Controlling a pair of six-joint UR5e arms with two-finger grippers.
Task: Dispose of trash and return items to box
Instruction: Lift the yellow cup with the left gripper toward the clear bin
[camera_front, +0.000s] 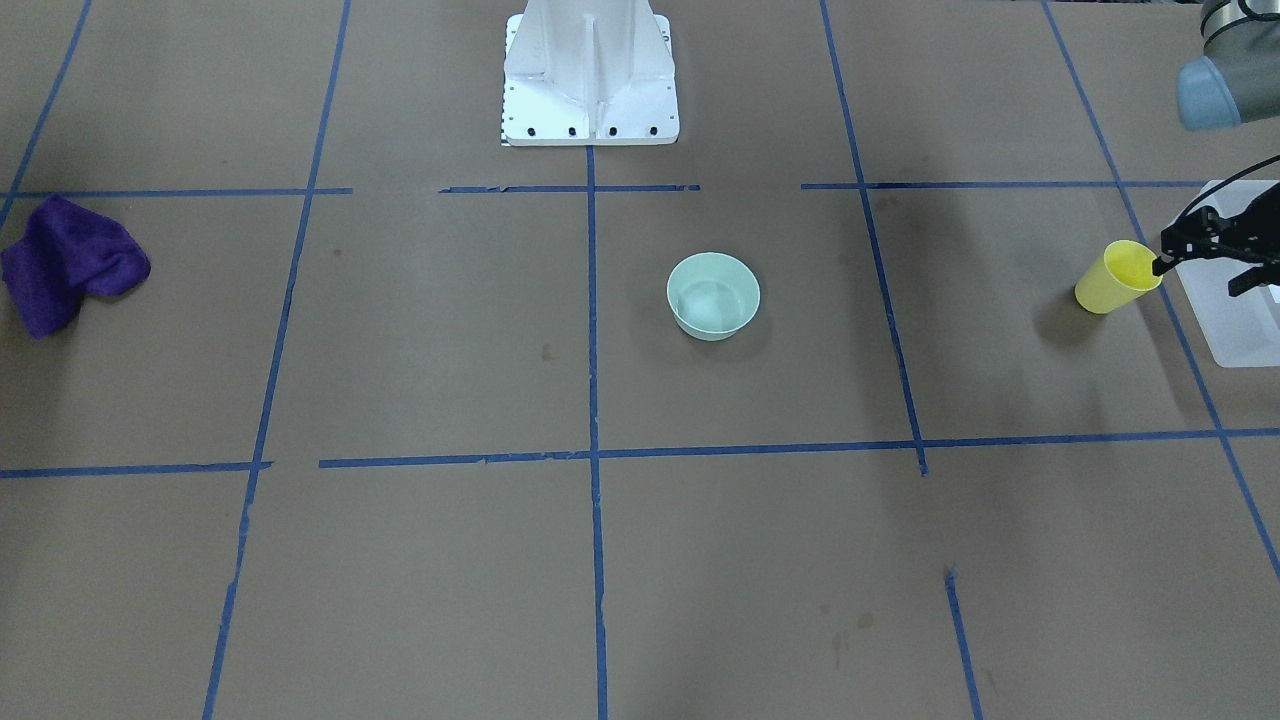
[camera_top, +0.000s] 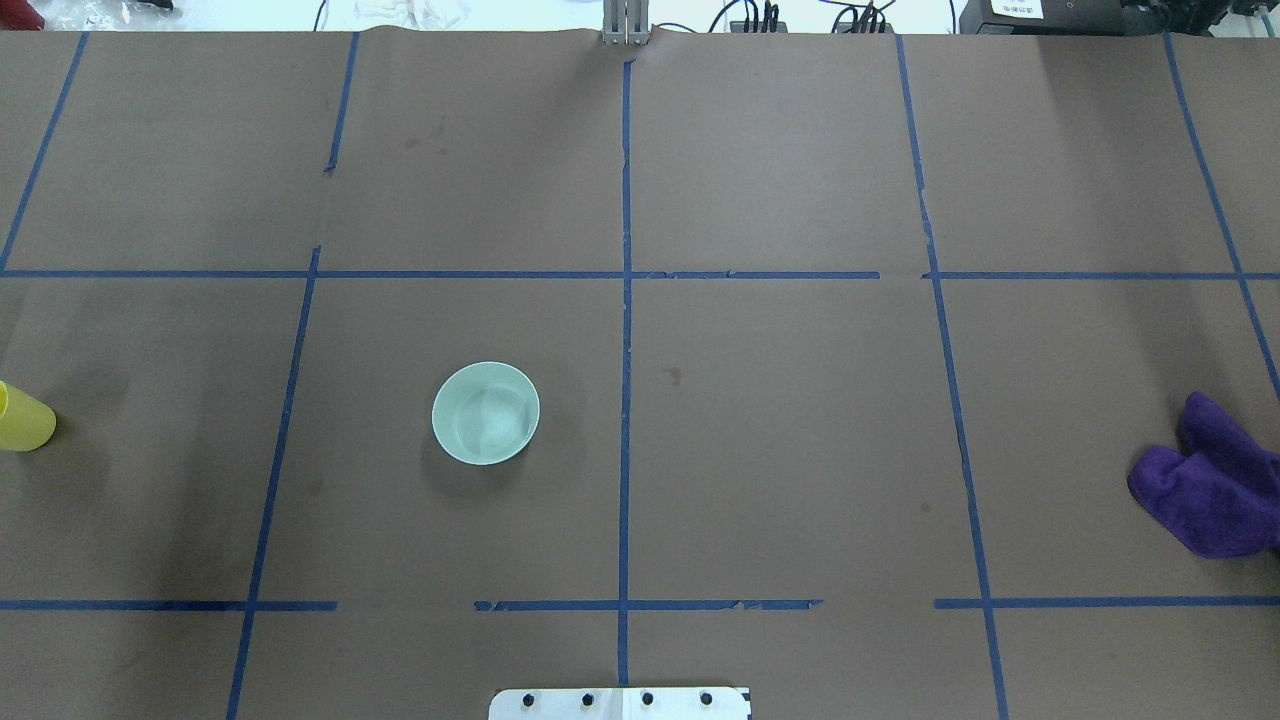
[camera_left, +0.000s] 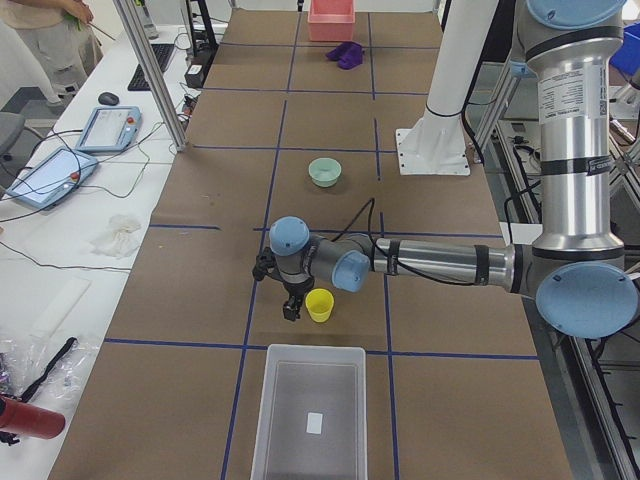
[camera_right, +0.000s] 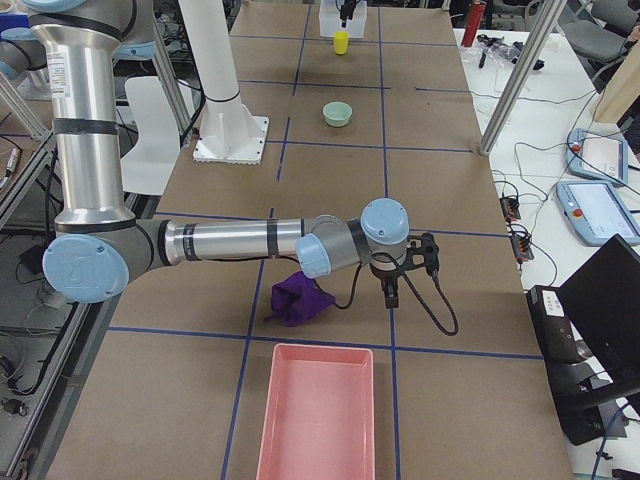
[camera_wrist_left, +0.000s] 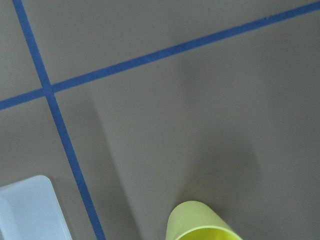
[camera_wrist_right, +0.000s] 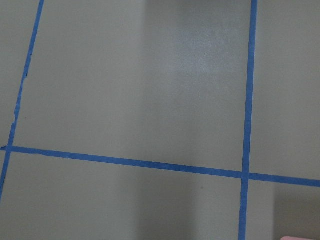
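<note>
- The yellow cup (camera_front: 1116, 279) is upright and outside the box (camera_left: 300, 385), just beside its short end, on the bowl's side.
- The left gripper (camera_left: 291, 306) is right at the cup's rim. Pinching it or fingers apart? Fingers apart.
- Inside the box there's one small white square (camera_left: 314, 423) on the floor.
- The green bowl (camera_front: 713, 300) sits mid-table, showing only its pale inside.
- The right gripper (camera_right: 389, 293) hovers by the purple cloth (camera_right: 298, 297), near the pink tray (camera_right: 318, 420). Its fingers are apart.

Brown table (camera_front: 420, 340), blue tape grid (camera_front: 592, 350), mint-green bowl (camera_front: 713, 295), purple cloth (camera_front: 70, 262), translucent bin (camera_left: 310, 415), pink tray (camera_right: 317, 410)
</note>
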